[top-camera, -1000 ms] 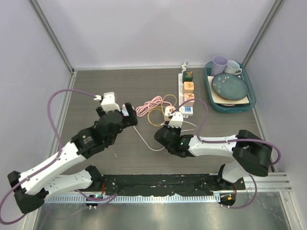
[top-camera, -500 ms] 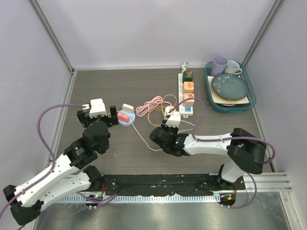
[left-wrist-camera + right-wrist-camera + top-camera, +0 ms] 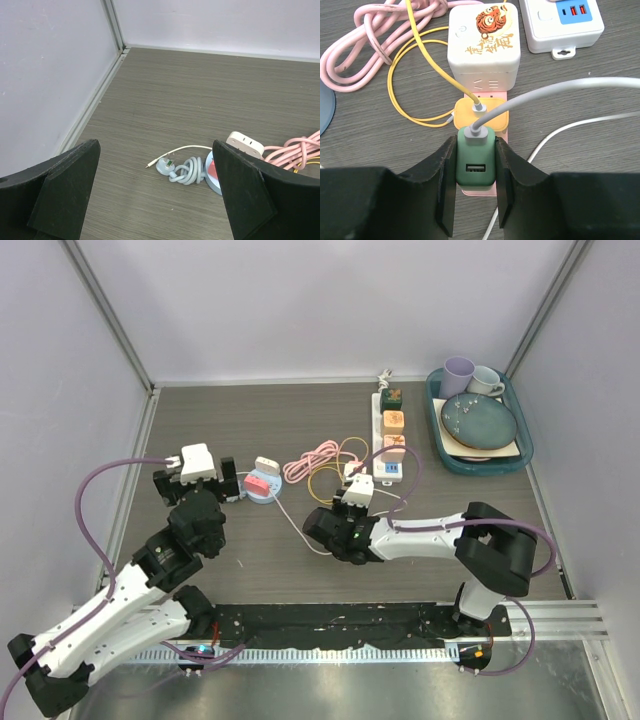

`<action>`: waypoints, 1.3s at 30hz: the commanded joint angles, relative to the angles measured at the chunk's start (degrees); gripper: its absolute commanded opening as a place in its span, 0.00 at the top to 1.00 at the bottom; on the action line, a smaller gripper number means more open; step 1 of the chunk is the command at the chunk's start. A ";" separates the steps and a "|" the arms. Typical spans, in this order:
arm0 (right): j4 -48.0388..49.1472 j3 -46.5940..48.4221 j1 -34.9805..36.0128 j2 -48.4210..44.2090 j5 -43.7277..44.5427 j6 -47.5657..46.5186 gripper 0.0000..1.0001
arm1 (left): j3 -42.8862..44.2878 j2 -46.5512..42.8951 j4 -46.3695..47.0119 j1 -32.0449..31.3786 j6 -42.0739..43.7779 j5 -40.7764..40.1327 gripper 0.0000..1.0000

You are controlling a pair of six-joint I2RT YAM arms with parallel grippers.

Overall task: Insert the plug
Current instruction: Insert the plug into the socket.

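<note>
In the right wrist view my right gripper (image 3: 475, 165) is shut on a dark green USB charger plug (image 3: 475, 162) with a grey cable (image 3: 545, 92) running out of its top. The plug stands on the near end of a small pink socket strip (image 3: 479, 191), right in front of a yellow adapter (image 3: 481, 114) and a white tiger-print cube (image 3: 484, 42) on the same strip. How deep the plug sits is hidden. In the top view the right gripper (image 3: 351, 480) is at mid-table. My left gripper (image 3: 197, 483) is open and empty, left of it.
A light blue disc (image 3: 214, 175) with a coiled grey plug lead (image 3: 182, 170) and a white adapter (image 3: 245, 143) lie to the right of the left gripper. Pink cable (image 3: 312, 458), yellow cable (image 3: 420, 50), a white power strip (image 3: 392, 430) and a teal dish tray (image 3: 520, 455) lie further back.
My left arm has pulled back to the left, away from the blue disc, and its gripper is open. My right gripper has shifted slightly left, still on the green plug.
</note>
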 commanded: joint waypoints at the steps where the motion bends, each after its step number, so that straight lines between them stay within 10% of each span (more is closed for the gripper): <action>1: -3.20 2.28 0.16 1.11 3.06 4.14 0.99 | 0.07 -0.65 2.51 0.73 -0.60 -0.98 0.00; 39: -16.55 7.82 4.29 3.48 15.63 21.02 0.99 | -2.30 -4.42 4.35 2.32 -1.84 0.86 0.00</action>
